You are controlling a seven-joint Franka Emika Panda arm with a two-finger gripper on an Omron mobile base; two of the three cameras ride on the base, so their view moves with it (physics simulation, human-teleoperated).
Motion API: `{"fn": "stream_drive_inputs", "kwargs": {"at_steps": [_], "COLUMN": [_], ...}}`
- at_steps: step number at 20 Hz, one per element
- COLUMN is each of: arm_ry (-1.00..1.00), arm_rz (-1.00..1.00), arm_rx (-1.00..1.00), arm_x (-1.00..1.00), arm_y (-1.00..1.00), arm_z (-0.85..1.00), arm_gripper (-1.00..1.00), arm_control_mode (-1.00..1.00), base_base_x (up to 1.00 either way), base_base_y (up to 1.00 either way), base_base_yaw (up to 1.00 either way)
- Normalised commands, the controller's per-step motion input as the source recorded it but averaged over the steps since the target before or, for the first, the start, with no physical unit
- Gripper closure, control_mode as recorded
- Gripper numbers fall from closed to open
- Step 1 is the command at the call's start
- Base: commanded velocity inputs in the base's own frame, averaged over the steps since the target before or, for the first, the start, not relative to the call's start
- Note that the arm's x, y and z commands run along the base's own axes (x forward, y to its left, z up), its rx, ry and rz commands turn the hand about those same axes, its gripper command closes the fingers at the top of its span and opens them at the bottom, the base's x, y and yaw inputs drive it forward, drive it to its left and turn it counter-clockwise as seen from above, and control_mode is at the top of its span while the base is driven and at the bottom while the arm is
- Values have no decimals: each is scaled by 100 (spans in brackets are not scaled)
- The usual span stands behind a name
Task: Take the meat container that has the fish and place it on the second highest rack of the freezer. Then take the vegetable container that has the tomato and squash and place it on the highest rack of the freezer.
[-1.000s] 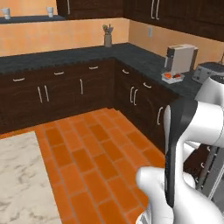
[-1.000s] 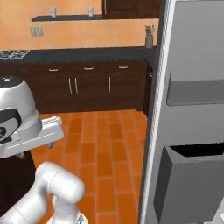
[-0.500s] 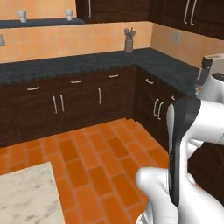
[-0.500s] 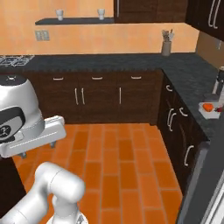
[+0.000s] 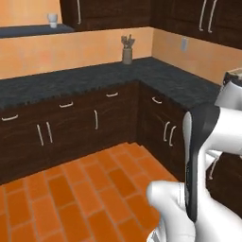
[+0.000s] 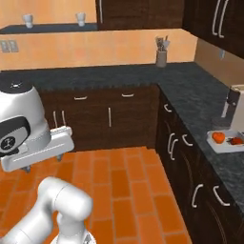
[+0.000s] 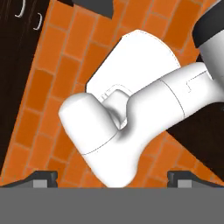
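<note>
Swinging the base away from the tall grey freezer, toward the dark L-shaped counter (image 6: 200,102).

Within 1 second the freezer door slid out of the right base view and the kitchen corner came in, so the camera moved, not the things. A pale tray (image 6: 228,141) holding 1 red and 1 orange piece, likely the tomato and squash (image 6: 224,138), sat on the counter beside a grey appliance (image 6: 233,107). The gripper (image 7: 112,177) pointed down at the brick floor (image 7: 52,87), its tips spread wide, holding nothing. No fish container could be made out.
</note>
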Motion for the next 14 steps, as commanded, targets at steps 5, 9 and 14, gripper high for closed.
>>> {"fn": "stream_drive_inputs", "kwargs": {"at_steps": [5, 9, 14], "arm_ry": [0, 0, 0], "arm_rz": [0, 0, 0], "arm_rx": [0, 0, 0], "arm_x": [0, 0, 0], "arm_y": [0, 0, 0], "arm_z": [0, 0, 0], "arm_gripper": [-100, -100, -100], "arm_control_mode": [100, 100, 100], "base_base_x": [63, 44, 40], "base_base_y": [0, 0, 0], "base_base_yaw": [-63, -70, -71]}}
